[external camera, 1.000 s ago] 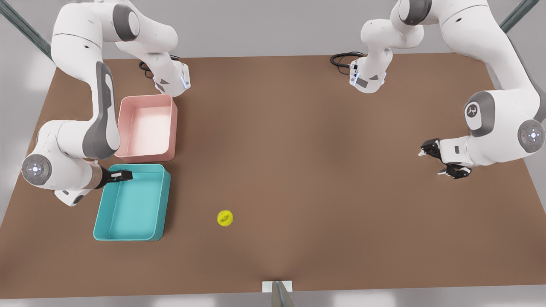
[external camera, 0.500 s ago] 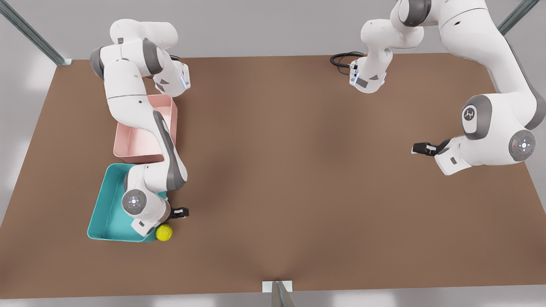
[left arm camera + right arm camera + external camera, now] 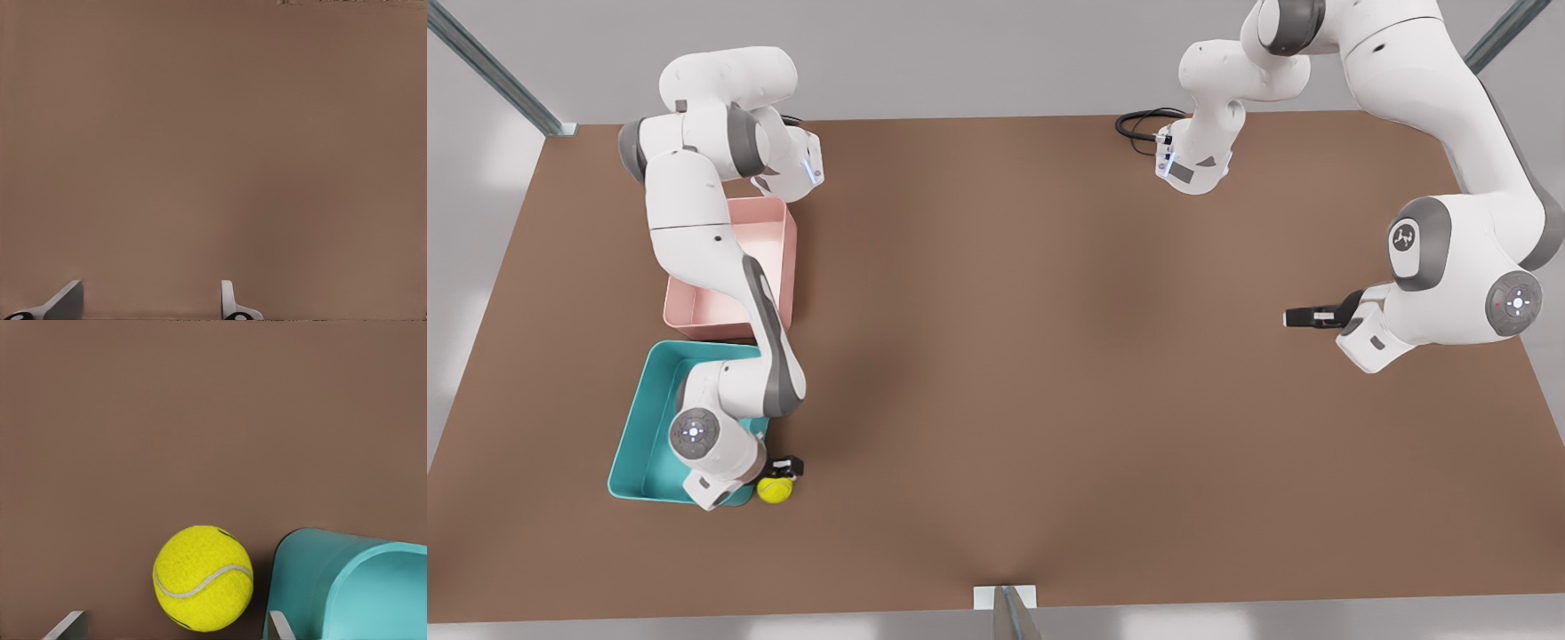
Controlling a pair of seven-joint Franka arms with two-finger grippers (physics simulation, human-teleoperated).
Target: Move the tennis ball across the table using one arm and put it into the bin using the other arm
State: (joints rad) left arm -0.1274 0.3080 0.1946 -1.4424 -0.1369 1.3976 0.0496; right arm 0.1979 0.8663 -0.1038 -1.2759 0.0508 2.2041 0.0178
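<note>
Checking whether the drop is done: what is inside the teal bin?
The teal bin shows bare floor where visible; the right arm covers much of it. The tennis ball lies outside on the table, beside the right gripper.

- A robot test cell, simulated, not a home or shop.
- A wide bare brown table (image 3: 1049, 356) fills the space, plain grey wall behind it.
- Two white jointed arms (image 3: 703, 231) are mounted at the far edge, black cables (image 3: 1138, 124) coiled by one base.
- Metal frame struts (image 3: 489, 67) slant at the far corners.
</note>
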